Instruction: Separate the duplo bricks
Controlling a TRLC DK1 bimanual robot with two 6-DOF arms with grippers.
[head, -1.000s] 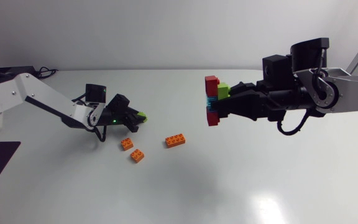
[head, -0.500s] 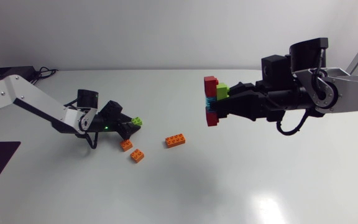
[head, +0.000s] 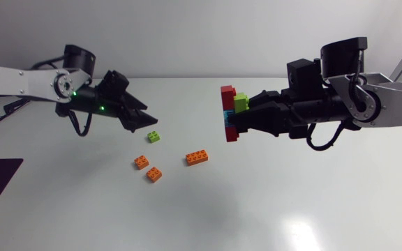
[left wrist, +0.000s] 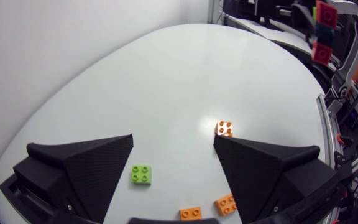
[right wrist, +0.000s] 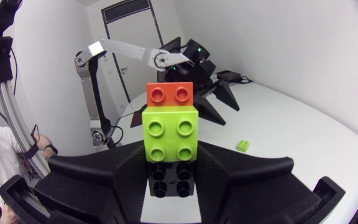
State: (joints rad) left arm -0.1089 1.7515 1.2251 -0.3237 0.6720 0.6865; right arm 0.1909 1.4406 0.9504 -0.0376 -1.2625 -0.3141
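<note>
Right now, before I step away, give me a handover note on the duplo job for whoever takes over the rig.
Left gripper: open and empty, raised above the table, with the green brick lying below it.
Right gripper: shut on the brick stack, held in the air near the table's middle.
On the table: the green brick, a long orange brick and two small orange bricks, none touching another.
Done: four bricks lie loose.
Left: the stack's red, green and blue bricks are joined and not yet pulled apart.
</note>
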